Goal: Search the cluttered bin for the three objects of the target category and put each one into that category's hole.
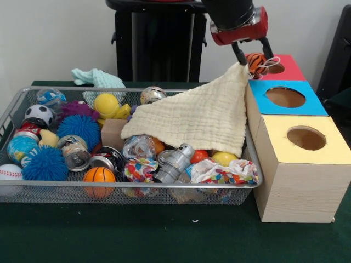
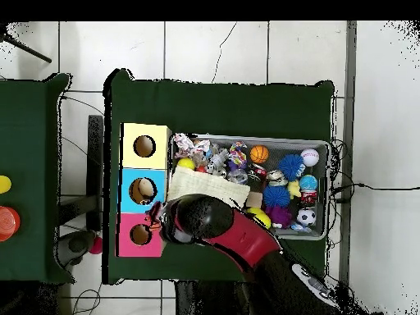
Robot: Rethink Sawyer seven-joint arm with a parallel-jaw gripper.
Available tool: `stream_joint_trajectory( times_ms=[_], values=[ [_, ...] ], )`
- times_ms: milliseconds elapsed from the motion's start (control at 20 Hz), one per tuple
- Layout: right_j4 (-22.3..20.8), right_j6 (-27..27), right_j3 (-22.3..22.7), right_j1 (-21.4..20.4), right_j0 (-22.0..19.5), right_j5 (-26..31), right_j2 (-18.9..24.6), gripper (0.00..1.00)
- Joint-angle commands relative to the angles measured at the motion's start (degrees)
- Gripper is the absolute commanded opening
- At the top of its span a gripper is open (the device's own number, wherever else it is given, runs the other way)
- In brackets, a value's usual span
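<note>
My gripper [image 1: 253, 57] is shut on the orange tiger plush [image 1: 256, 63] with black stripes and a white cord loop. It holds it just beside the red-surrounded hole [image 1: 276, 68] of the wooden box. A corner of a cream cloth [image 1: 197, 115] is lifted up at the fingers, and the rest drapes over the wire mesh bin [image 1: 137, 184]. In the overhead view the gripper [image 2: 156, 216] sits just above the red hole [image 2: 141, 235]. A yellow toy [image 1: 111, 107] lies at the back of the bin; I cannot tell if it is plush. Other plush toys are hidden.
The box also has a blue-surrounded hole [image 1: 285, 97] and a yellow-surrounded hole [image 1: 306, 138]. The bin holds blue spiky balls [image 1: 45, 163], a basketball [image 1: 99, 175], a soccer ball [image 1: 38, 114], cans [image 1: 75, 154] and wrapped items. A teal cloth [image 1: 96, 78] lies behind the bin.
</note>
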Motion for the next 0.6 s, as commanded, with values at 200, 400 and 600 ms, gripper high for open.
stream_joint_trajectory(
  times_ms=[200, 400, 600],
  values=[
    [1.1, 7.8, -3.6, 2.9, 0.8, 0.8, 1.7, 1.0],
    [0.8, 7.7, -4.2, 2.6, 1.1, 2.3, 1.3, 1.0],
    [0.6, 7.4, -4.1, 2.4, 1.0, 2.0, 1.4, 1.0]
  ],
)
